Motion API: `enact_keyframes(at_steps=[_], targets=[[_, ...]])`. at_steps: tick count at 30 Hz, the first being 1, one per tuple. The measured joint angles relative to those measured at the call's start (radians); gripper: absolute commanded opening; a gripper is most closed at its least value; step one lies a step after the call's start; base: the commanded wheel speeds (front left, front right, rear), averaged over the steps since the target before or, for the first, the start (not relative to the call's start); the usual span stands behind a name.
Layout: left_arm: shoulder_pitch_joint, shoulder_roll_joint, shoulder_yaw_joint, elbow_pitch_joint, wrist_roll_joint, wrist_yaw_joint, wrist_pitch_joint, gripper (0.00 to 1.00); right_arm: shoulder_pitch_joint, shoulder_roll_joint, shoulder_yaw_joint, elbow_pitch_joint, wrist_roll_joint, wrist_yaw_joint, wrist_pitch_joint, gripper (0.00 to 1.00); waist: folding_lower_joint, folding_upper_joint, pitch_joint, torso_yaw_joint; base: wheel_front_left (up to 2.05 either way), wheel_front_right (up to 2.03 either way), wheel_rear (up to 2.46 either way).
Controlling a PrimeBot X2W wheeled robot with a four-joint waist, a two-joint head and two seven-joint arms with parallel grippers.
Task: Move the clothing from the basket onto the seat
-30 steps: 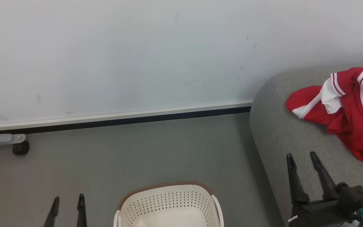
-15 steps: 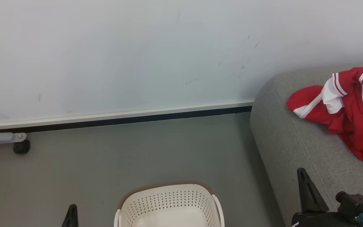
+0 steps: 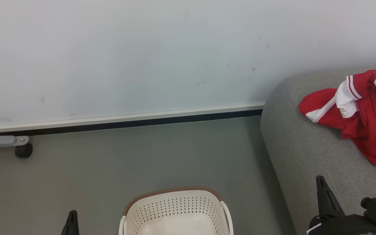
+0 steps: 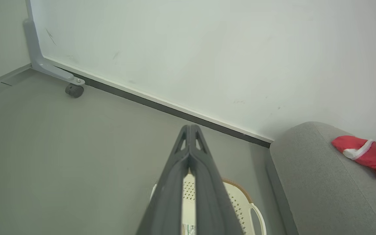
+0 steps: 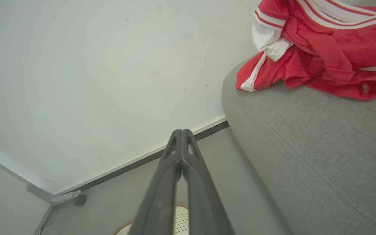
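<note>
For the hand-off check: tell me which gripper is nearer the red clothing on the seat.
Right. The right gripper hangs over the grey seat near its front edge, below the red clothing in the head view. The left gripper is to the left of the laundry basket, over the floor.

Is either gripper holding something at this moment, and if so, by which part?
Nothing is held. The left gripper and the right gripper are both shut with nothing between their fingers; the clothing lies loose on the seat, apart from both.
</note>
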Motion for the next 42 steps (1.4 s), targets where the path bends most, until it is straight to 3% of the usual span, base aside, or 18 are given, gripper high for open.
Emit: enact_keyframes(at_steps=[42], targets=[[-0.124,-0.064,0.109,0.094,-0.552,-0.113,0.163,0.0,-0.042,0.088,-0.208,0.092,0.539,0.109,0.162,0.0,0.0,0.0,0.01,0.018,0.0,0.0,0.0]])
